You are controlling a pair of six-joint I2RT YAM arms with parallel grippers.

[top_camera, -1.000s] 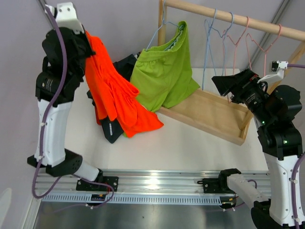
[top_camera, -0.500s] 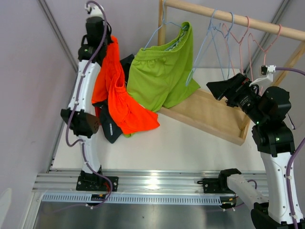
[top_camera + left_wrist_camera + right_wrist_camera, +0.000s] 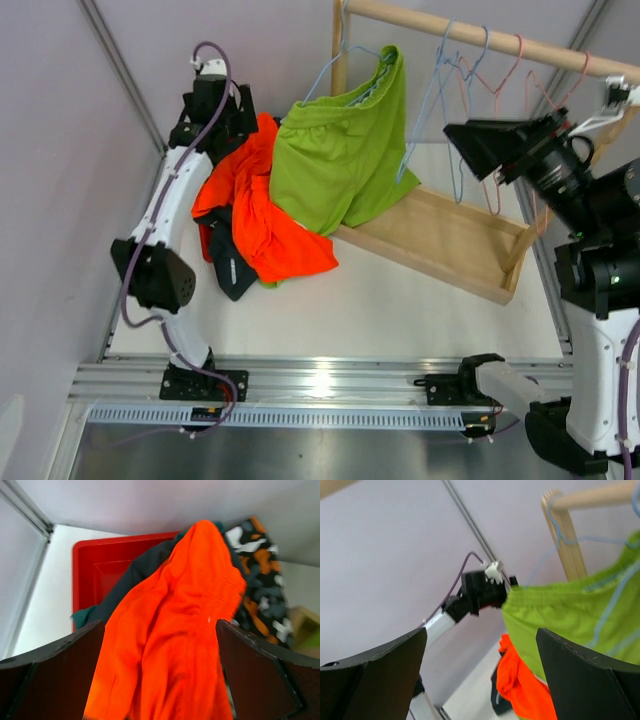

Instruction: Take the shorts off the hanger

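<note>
Here, the wooden clothes rack [image 3: 440, 240] stands on the white worktop [image 3: 400, 310], and everything else is placed from it. The lime green shorts [image 3: 340, 160] hang on a light blue hanger [image 3: 335, 65] at the rack's left end, their hem touching the rack's base board. Further right along the rail hang bare blue and pink hangers [image 3: 505, 85]. Just left of the rack, the bright orange shorts [image 3: 265, 235] lie on top of a heap, with dark shorts [image 3: 232, 270] showing at the heap's near edge. In the left wrist view that heap sits in a red bin [image 3: 90, 560], with the camouflage shorts [image 3: 257, 585] on the side nearer the rack. The left claw [image 3: 160, 625] hovers over the heap's far end, its jaws spread wide to either side of the orange fabric without pinching it. The right claw [image 3: 481, 632] is raised by the rack's right end, facing the lime pair, jaws wide and holding nothing.
</note>
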